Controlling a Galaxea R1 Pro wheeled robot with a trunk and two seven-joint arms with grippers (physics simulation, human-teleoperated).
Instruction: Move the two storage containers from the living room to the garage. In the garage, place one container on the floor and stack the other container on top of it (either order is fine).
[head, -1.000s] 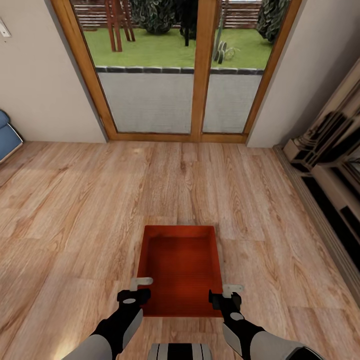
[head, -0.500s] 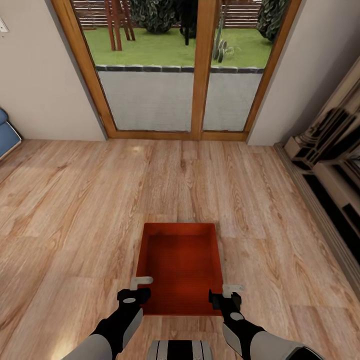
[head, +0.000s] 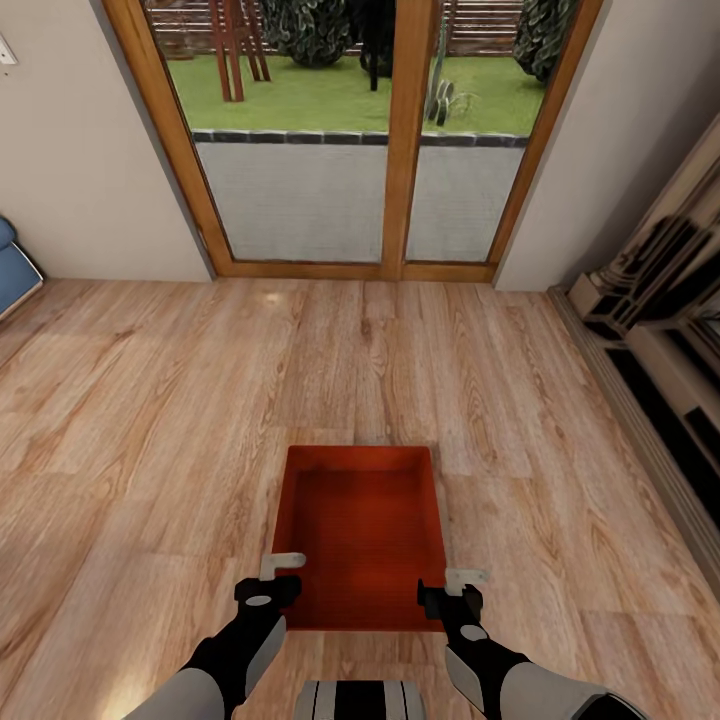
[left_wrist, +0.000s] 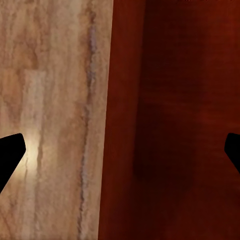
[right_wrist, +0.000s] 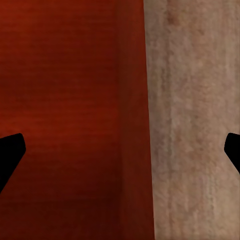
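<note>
The orange-red, thin-walled open storage container (head: 364, 535) lies at the robot's 12 o'clock on the light wood-plank floor (head: 150, 420). The left gripper (head: 287, 577) and right gripper (head: 450, 590) are wide open, holding nothing. Each straddles one side wall, probably to lift it evenly.

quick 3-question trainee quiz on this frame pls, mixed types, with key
1. True or false: the container stands on a grey concrete floor.
2. Multiple choice: how do the left gripper and right gripper stand at the container? A) both shut on one wall; B) both open, each astride a side wall; C) both raised far above it.
3. Short answer: what lies straight ahead, past the container?

Key
1. False: it stands on the wood-plank floor.
2. B: in the wrist views each gripper's fingertips sit wide apart, with a container wall between them.
3. A wood-framed glass door with a lawn outside.
</note>
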